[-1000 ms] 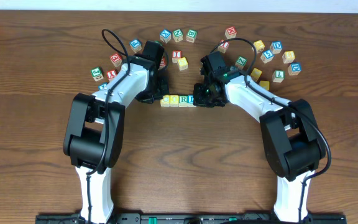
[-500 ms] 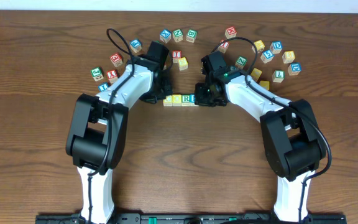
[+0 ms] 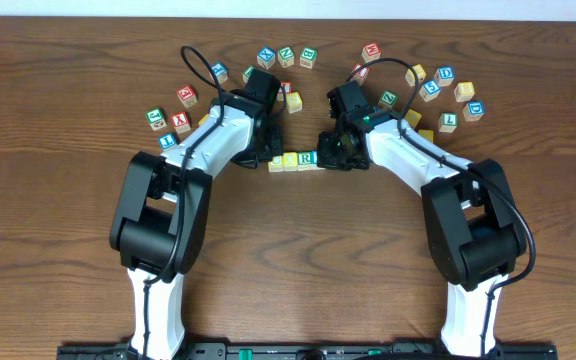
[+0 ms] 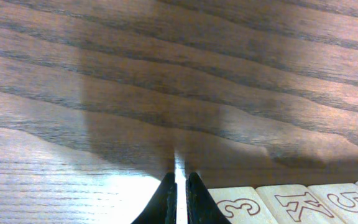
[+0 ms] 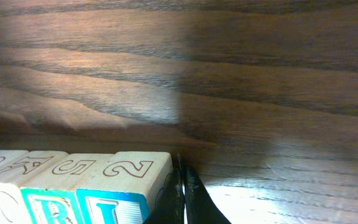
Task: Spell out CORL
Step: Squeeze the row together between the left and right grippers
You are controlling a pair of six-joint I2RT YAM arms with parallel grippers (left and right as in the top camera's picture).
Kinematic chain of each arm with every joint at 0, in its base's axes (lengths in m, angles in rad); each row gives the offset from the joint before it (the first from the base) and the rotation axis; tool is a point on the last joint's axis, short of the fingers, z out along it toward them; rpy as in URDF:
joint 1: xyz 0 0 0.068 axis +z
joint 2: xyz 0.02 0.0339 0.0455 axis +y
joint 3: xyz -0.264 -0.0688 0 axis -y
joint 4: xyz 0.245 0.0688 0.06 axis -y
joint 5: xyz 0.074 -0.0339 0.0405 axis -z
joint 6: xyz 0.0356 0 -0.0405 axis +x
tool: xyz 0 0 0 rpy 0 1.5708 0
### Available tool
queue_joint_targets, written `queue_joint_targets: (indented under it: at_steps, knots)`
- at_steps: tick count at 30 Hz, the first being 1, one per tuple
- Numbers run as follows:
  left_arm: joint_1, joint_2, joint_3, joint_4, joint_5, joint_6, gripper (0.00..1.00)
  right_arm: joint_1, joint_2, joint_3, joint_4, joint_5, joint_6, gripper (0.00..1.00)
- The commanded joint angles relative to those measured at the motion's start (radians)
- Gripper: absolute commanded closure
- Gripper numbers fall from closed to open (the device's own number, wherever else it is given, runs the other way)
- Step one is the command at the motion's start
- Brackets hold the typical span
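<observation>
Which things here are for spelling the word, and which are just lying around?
For the job:
row of blocks
left gripper
right gripper

Lying about:
loose blocks on the left
loose blocks at the top
loose blocks on the right

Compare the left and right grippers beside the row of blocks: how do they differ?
The left gripper sits at the left end of the row of blocks, beside the 3 block; the right gripper at the right end, against the 2 block. The left gripper's fingers show a hairline gap; the right gripper's look pressed together. Both are low, closed, holding nothing.
</observation>
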State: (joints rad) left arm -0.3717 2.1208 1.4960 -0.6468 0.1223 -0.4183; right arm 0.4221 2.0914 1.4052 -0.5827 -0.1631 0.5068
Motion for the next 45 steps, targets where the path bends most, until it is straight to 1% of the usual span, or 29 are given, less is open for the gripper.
queue_joint_targets:
  at_steps: [1,25,35,45]
  knots:
    - [-0.022,0.005,-0.008,0.005,0.053,-0.002,0.92,0.009,-0.006,0.0,-0.005,0.0,-0.008,0.99]
    - [-0.022,0.005,-0.008,0.001,0.053,-0.001,0.92,-0.002,-0.006,0.001,-0.068,0.033,0.013,0.99]
    - [-0.021,0.005,-0.008,0.002,0.042,-0.001,0.92,-0.003,-0.006,0.001,-0.064,0.034,0.012,0.99]
    - [0.008,0.005,-0.008,0.0,0.023,0.007,0.92,-0.018,-0.006,0.001,-0.072,0.06,0.012,0.99]
